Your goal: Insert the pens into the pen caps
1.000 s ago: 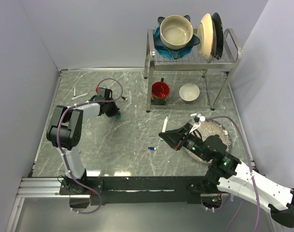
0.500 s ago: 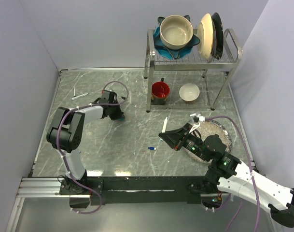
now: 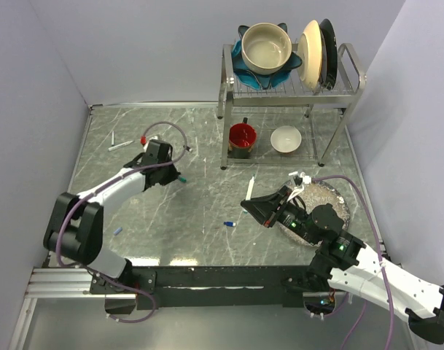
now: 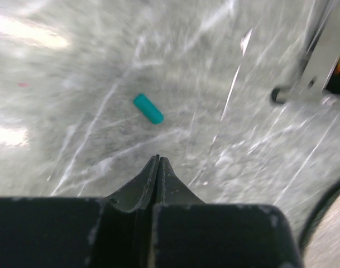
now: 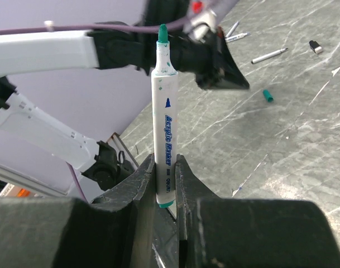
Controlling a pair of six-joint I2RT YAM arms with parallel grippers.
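Note:
My right gripper (image 5: 165, 167) is shut on a white pen (image 5: 166, 123) with a teal tip, held upright between the jaws. In the top view this gripper (image 3: 246, 205) is at table centre with the pen (image 3: 248, 188) sticking out of it. A teal pen cap (image 4: 148, 108) lies on the table just ahead of my left gripper (image 4: 158, 159), which is shut and empty. From above, the cap (image 3: 182, 179) sits at the left gripper's (image 3: 175, 173) tips. More pens (image 5: 270, 55) and a black cap (image 5: 315, 46) lie beyond.
A dish rack (image 3: 353, 69) with bowls and plates stands at the back right, with a red mug (image 3: 242, 135) and a white bowl (image 3: 286, 138) under it. A grey round plate (image 3: 337, 200) lies under the right arm. A pen (image 3: 120, 144) lies far left, and a blue cap (image 3: 229, 224) at centre.
My left arm's elbow has swung down and to the left, while its gripper has stayed by the teal cap. The right arm and its pen have not moved.

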